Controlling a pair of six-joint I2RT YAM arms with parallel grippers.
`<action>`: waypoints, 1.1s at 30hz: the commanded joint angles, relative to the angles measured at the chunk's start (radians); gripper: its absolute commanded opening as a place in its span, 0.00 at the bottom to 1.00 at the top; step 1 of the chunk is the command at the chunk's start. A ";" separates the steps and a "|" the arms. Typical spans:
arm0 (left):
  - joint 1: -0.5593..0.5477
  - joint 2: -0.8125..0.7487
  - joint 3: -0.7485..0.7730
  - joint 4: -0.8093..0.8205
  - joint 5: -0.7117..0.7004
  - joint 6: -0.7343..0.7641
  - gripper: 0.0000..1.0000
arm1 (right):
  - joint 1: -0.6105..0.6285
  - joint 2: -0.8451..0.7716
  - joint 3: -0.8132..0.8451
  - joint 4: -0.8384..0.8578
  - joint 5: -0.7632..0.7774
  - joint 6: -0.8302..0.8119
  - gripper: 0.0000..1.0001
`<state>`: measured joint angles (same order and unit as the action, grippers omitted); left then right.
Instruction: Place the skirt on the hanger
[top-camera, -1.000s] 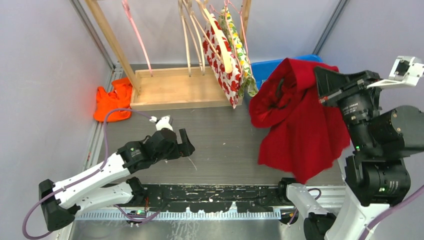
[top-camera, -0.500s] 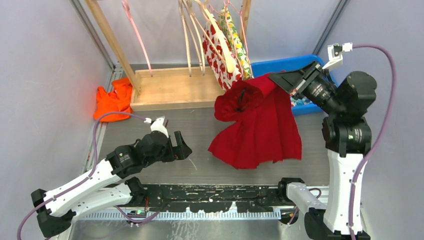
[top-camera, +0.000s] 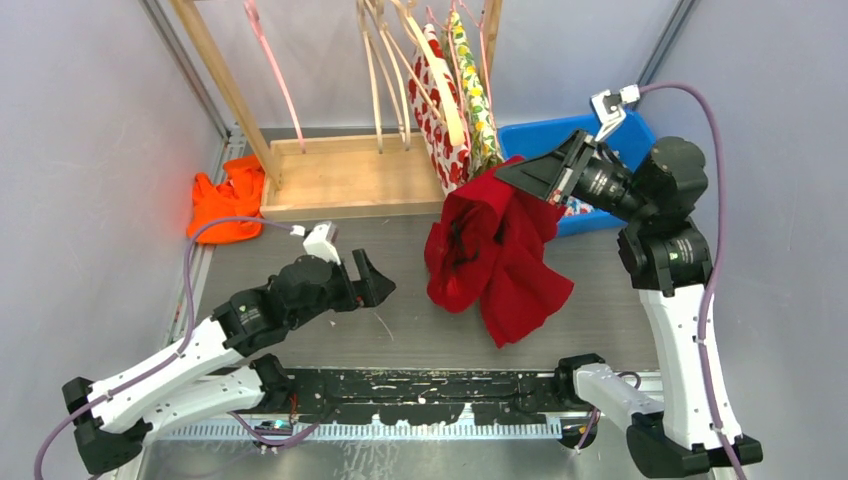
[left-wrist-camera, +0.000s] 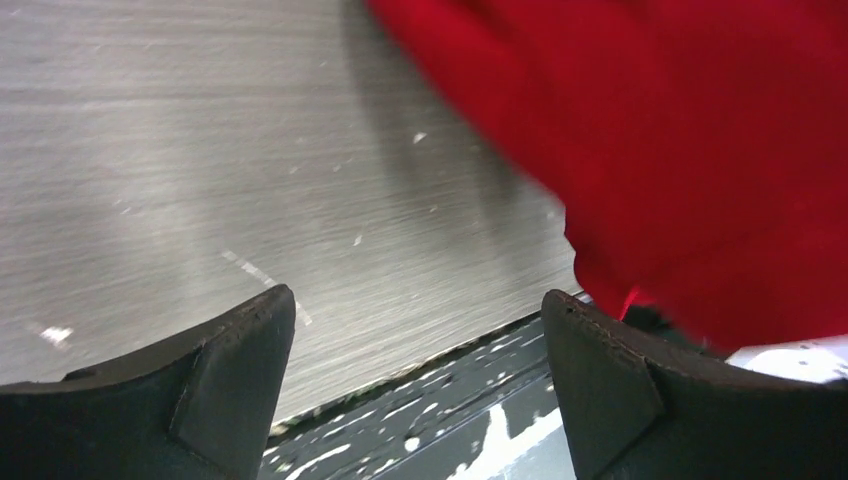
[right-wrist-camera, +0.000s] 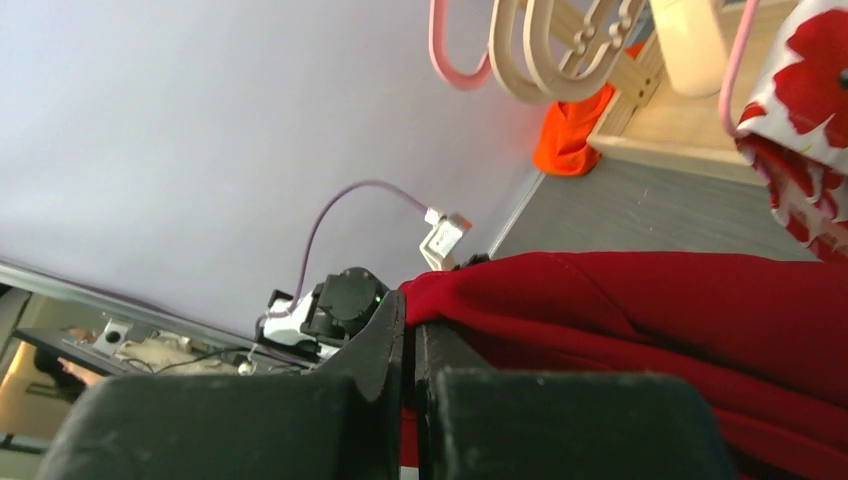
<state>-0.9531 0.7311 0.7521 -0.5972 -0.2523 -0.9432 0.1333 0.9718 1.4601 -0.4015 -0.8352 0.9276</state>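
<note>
- Red skirt (top-camera: 492, 250) hangs from our right gripper (top-camera: 503, 172), whose fingers are clamped on its upper fold.
- Our left gripper (top-camera: 375, 278) sits near the skirt, fingers spread, holding nothing.

The grey table (top-camera: 405, 325) carries a wooden rack base (top-camera: 340, 180), orange cloth (top-camera: 225, 205) and blue bin (top-camera: 530, 135).

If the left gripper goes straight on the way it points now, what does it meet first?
Most likely the red skirt, hanging from the shut right gripper. It fills the view ahead and to the right of the left gripper, whose jaws are open. Only bare table lies between, though depth is unclear.
</note>
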 joint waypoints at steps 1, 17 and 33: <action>0.004 0.051 -0.010 0.320 0.025 -0.003 0.93 | 0.073 0.013 0.005 0.028 0.030 -0.076 0.01; -0.044 -0.068 0.024 0.003 -0.091 -0.108 0.91 | 0.157 0.095 -0.139 -0.044 0.201 -0.218 0.01; -0.168 0.172 -0.050 0.042 -0.157 -0.175 0.91 | 0.168 0.280 -0.293 0.080 0.300 -0.243 0.01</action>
<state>-1.0584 0.7944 0.6487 -0.6071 -0.3374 -1.1145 0.2955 1.2484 1.1698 -0.4351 -0.5568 0.7074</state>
